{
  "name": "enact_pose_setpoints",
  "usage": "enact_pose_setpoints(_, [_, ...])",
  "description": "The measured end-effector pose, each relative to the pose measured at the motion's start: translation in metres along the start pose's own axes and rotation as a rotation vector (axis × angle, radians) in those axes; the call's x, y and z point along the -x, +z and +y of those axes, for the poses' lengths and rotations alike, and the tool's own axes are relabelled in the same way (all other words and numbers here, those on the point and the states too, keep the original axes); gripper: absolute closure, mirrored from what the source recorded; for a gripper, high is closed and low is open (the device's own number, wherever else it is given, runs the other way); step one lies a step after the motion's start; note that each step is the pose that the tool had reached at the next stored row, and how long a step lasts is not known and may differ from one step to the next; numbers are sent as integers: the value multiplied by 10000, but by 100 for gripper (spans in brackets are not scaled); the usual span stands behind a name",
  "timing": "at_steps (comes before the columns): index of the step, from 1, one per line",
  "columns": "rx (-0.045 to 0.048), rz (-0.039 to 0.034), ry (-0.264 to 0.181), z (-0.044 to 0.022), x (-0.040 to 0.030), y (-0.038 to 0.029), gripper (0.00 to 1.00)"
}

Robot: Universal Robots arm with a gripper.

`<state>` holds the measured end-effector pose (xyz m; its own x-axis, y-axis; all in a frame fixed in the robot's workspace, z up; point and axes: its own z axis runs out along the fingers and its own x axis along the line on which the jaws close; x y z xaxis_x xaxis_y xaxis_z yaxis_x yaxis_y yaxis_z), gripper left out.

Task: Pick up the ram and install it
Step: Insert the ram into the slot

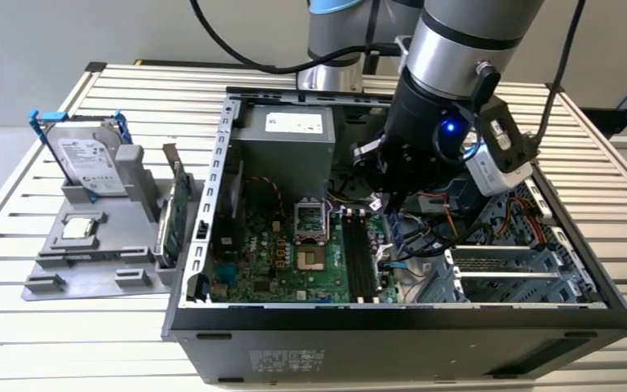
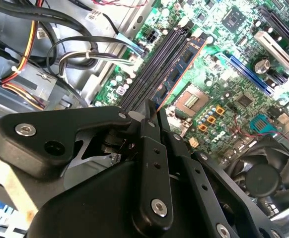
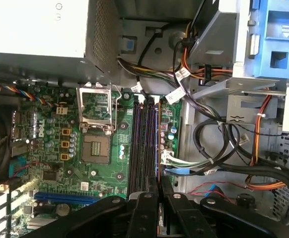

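Fingers (image 2: 152, 119) pinched on the ram (image 2: 180, 72), a long thin blue-faced circuit-board stick with an orange edge, held by one end, jaws pressed flat against both faces. In the second wrist view the stick runs lengthwise over the black memory slots (image 2: 152, 67) of the green motherboard (image 2: 224, 79); can't tell if it's seated or just above a slot. In the first wrist view the fingers (image 3: 157, 198) sit right at the near end of the same slot bank (image 3: 143, 144), stick edge-on between them.

Just beside the slots: square metal CPU socket (image 3: 96, 148) with its frame open. Bundled black, yellow and orange cables (image 3: 219, 144) on the slots' other side, next to the grey drive cage (image 3: 229, 89). Black round fan (image 2: 263, 178) near the board's edge.

Exterior view: arm reaches down into the open black tower case (image 1: 401, 322), lying on its side on the white slatted worktop (image 1: 30, 327); fingers (image 1: 384, 200) above the slot area. Grey power supply box (image 1: 281, 139) at the case's far end. Outside the case, on the exterior view's left, a grey plastic fixture (image 1: 95, 261) holds a silver hard drive in a blue bracket (image 1: 82, 155) and an upright green expansion card (image 1: 180, 192).
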<state>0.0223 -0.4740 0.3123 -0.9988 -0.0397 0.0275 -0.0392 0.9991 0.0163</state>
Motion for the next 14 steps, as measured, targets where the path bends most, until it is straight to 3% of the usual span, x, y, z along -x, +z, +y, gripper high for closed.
enact_pose_setpoints(5, [5, -3, 189, -1, 0, 19, 100])
enact_pose_setpoints(14, [0, -4, 267, -3, 3, 112, 100])
